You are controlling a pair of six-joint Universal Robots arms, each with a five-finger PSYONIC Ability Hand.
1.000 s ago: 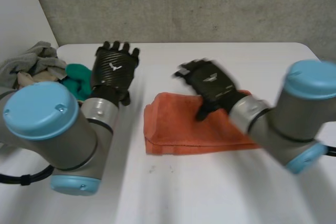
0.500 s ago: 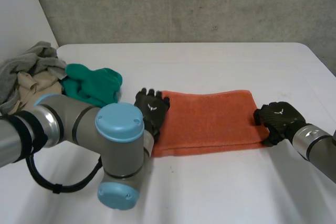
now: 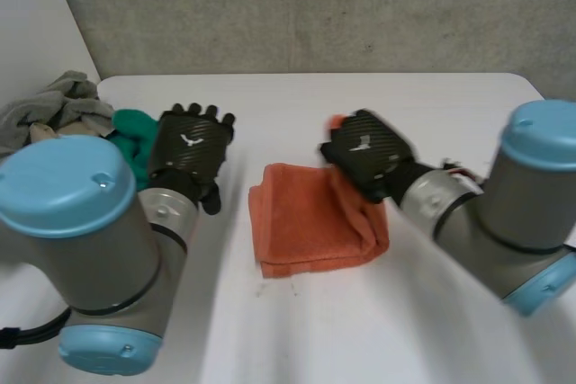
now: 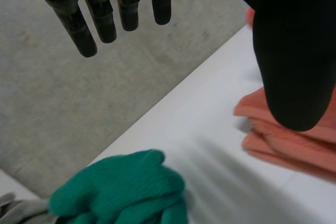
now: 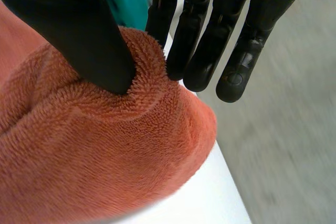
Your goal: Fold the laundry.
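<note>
Right hand (image 3: pixel 364 155) pinches an end of the orange terry towel (image 3: pixel 301 222) between thumb and fingers above its folded rest on the white tabletop (image 3: pixel 360 330); left hand (image 3: pixel 187 146) empty, fingers straight, nearby.

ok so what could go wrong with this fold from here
1. The right hand pinches a small ridge of the orange towel between thumb and fingers; it may slip and the flap land crooked.
2. The left hand is open and off the towel, near the green cloth, so the lower layers could drag.
</note>
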